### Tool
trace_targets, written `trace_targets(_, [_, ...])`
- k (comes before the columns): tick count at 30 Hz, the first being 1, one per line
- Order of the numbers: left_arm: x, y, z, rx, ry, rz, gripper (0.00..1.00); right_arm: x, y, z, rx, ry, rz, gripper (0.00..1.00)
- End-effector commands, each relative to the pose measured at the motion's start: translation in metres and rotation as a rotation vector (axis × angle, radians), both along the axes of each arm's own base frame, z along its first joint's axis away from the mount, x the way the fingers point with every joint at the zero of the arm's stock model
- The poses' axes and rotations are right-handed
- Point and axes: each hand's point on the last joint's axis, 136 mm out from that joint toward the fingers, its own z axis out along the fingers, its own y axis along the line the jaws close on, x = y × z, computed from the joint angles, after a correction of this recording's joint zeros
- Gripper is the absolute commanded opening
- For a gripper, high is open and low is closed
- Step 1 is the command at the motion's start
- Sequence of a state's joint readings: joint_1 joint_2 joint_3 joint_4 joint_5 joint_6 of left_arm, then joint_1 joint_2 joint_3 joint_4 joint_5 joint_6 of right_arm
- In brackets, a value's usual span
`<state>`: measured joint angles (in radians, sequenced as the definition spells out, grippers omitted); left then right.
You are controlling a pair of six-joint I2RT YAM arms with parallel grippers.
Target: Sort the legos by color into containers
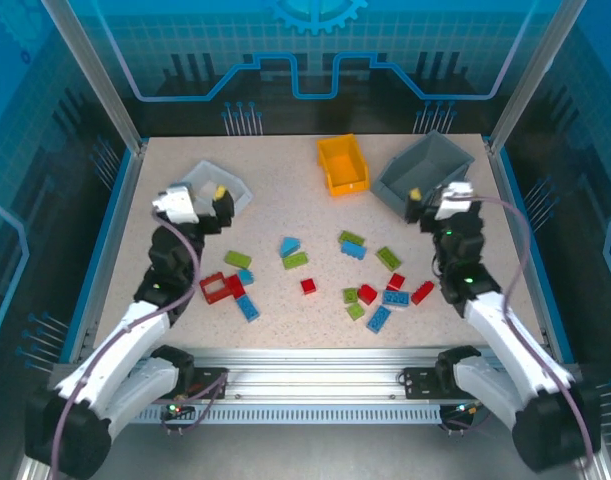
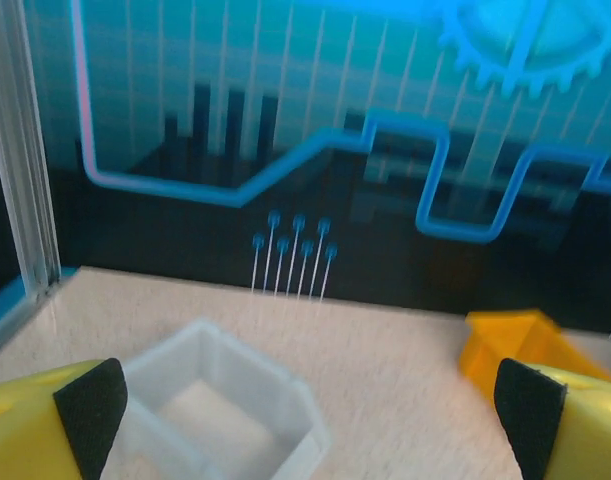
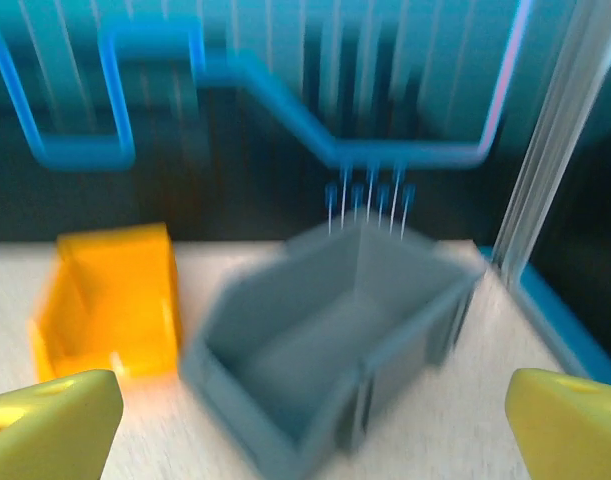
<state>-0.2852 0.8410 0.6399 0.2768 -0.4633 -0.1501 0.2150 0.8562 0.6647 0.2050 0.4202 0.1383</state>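
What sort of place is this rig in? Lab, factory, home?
Probably a lab robot cell, not a home: aluminium posts framing clear panels with blue circuit graphics, and a speckled table with legos and sorting bins.

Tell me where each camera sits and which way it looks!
Top: above and behind, looking down at the table and bricks; left arm and right arm show.
Left wrist: on the left arm, facing the white bin; its fingers show.
Right wrist: on the right arm, facing the grey bin; its fingers show.
Both wrist views share the orange bin.
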Motion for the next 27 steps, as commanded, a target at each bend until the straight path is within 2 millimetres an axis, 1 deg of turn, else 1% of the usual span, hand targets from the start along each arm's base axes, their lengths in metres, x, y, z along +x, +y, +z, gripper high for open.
trace_targets(1, [-0.041,0.032,-0.037,-0.246,0.360,0.212,0.99,-0.035,-0.013,0.005,0.303,0.169,-0.080,1.00])
trace_targets(2, [-0.042,0.029,-0.040,-0.287,0.380,0.197,0.99,-0.044,-0.016,0.007,0.407,0.210,-0.110,1.00])
trace_targets(3, [-0.037,0.021,-0.046,-0.355,0.419,0.125,0.99,-0.048,-0.009,0.001,0.445,0.257,-0.074,1.00])
trace_targets(4, [-0.036,0.024,-0.058,-0.461,0.499,0.125,0.99,-0.048,0.004,0.003,0.442,0.286,0.024,1.00])
trace_targets(6, [-0.040,0.038,-0.083,-0.598,0.671,0.206,0.99,-0.053,0.018,0.001,0.454,0.367,0.093,0.88])
trace_targets(8, [-0.033,0.044,-0.094,-0.645,0.779,0.229,0.97,-0.057,0.033,-0.001,0.451,0.435,0.153,0.82])
trace_targets(10, [-0.016,0.048,-0.100,-0.662,0.821,0.224,0.94,-0.060,0.054,0.003,0.430,0.475,0.251,0.80])
trace_targets(12, [0.000,0.054,-0.102,-0.687,0.837,0.234,0.90,-0.061,0.071,0.005,0.385,0.499,0.322,0.82])
trace_targets(14, [0.020,0.062,-0.109,-0.675,0.852,0.253,0.87,-0.061,0.085,0.002,0.352,0.536,0.367,0.84])
trace_targets(16, [0.041,0.069,-0.121,-0.673,0.880,0.260,0.82,-0.061,0.098,0.000,0.347,0.565,0.411,0.84])
trace_targets(20, [0.073,0.081,-0.150,-0.697,0.957,0.264,0.77,-0.061,0.112,-0.006,0.350,0.592,0.452,0.84])
trace_targets(24, [0.105,0.082,-0.166,-0.684,0.986,0.224,0.76,-0.061,0.119,-0.011,0.352,0.611,0.475,0.85])
trace_targets(27, [0.118,0.078,-0.184,-0.693,1.047,0.199,0.67,-0.059,0.122,-0.013,0.354,0.626,0.479,0.85])
